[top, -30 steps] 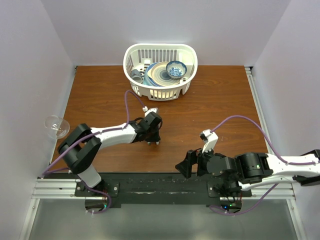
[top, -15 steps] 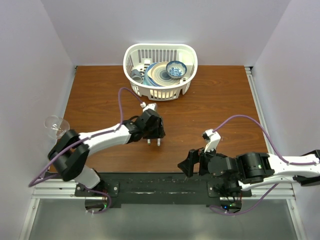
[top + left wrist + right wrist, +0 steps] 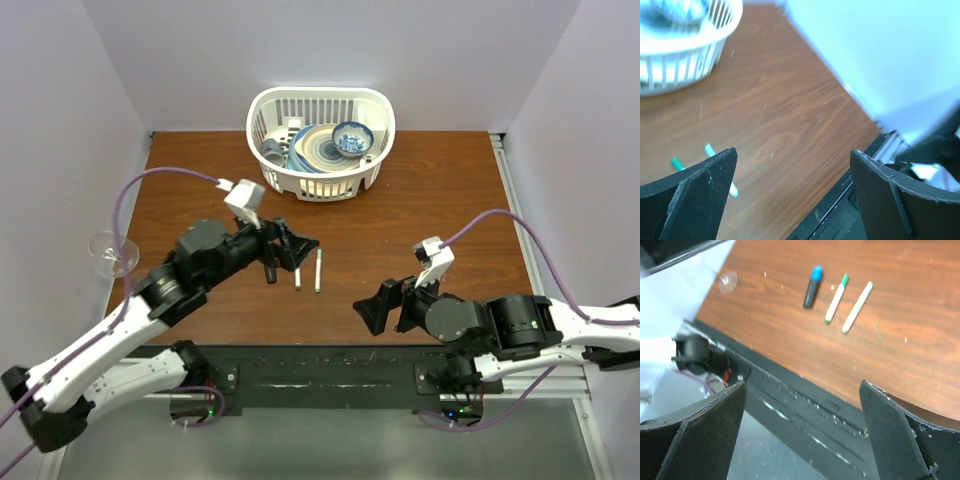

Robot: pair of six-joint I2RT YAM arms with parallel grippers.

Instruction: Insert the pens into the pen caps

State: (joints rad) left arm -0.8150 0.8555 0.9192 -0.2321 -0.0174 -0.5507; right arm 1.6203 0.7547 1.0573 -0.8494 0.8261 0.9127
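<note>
Two white pens lie side by side on the brown table, one (image 3: 298,275) (image 3: 835,300) left of the other (image 3: 318,270) (image 3: 857,307). Each shows green at its ends; a green pen cap (image 3: 844,278) sits on the left pen's far end, and green tips (image 3: 709,149) (image 3: 676,163) show past my left finger. My left gripper (image 3: 297,247) (image 3: 793,151) hangs open high above and behind the pens, holding nothing. My right gripper (image 3: 386,308) (image 3: 802,384) is open and empty near the table's front edge, to the pens' right.
A black marker with a blue cap (image 3: 270,270) (image 3: 812,286) lies just left of the pens. A white basket (image 3: 330,186) with dishes stands at the back. A clear glass (image 3: 112,250) (image 3: 728,281) stands at the left edge. The black rail (image 3: 320,375) runs along the front.
My left gripper has opened, and its arm has pulled back and up to the left; the two pens now lie uncovered on the table. The right gripper shifted slightly.
</note>
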